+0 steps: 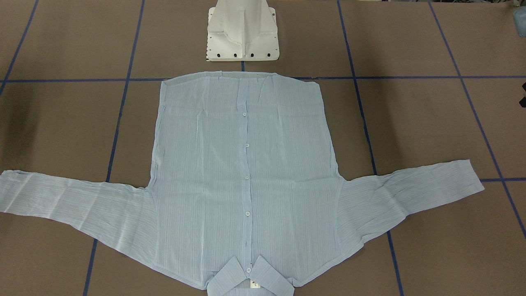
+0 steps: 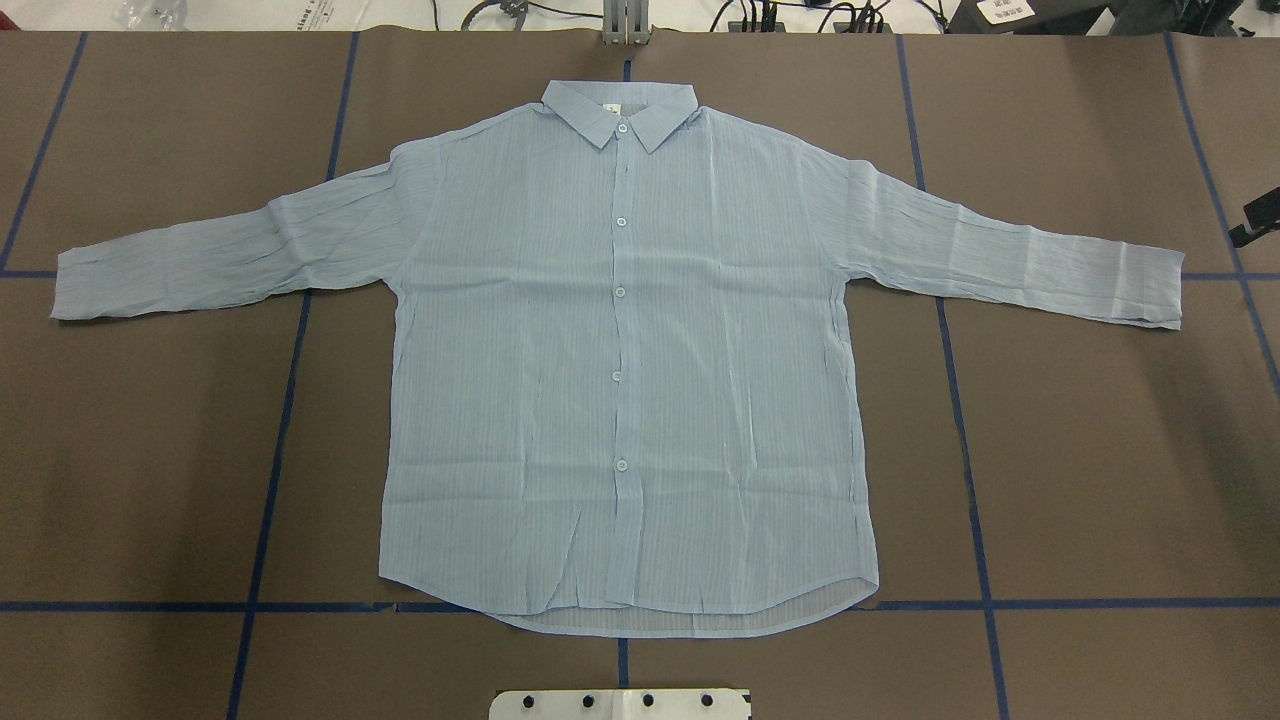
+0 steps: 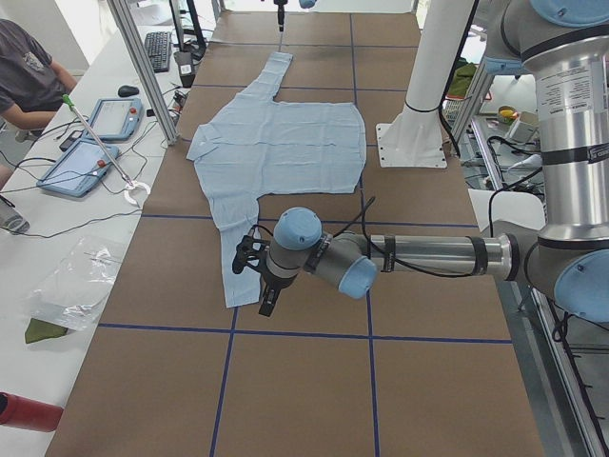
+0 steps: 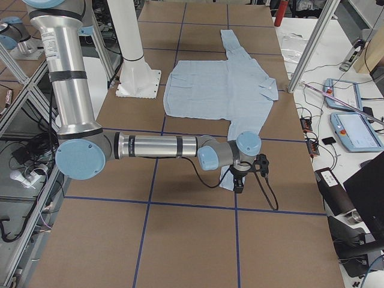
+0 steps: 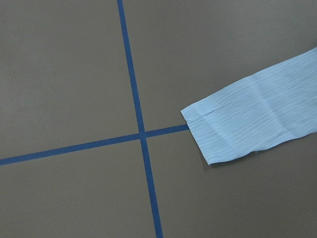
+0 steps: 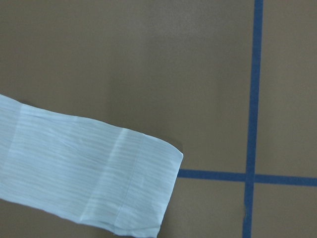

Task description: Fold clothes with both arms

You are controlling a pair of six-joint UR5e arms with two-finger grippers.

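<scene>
Nothing is folded yet. The shirt (image 2: 620,370) lies spread flat on the tabletop (image 2: 1100,450), buttoned front up. Its collar (image 2: 618,108) points away from the base (image 1: 242,33) and its hem is nearest to it. Both sleeves are stretched out to the sides, and no layer is turned over anywhere. The left arm (image 3: 428,255) reaches out well above the tabletop with its head just beside the left cuff (image 5: 237,129). The right arm (image 4: 156,146) does the same at the right cuff (image 6: 99,173). Each wrist view shows its cuff lying flat and free off to one side, with no finger on it, so neither arm seems to have hold of the cloth. Both sets of jaws are wide open. I judge this to be the very start, with the arms placed to take the sleeve ends. Everything is left to do: bringing each sleeve in across the body, then doubling the body over, probably hem toward collar. The thin, wrinkly fabric may drag or bunch when lifted.
</scene>
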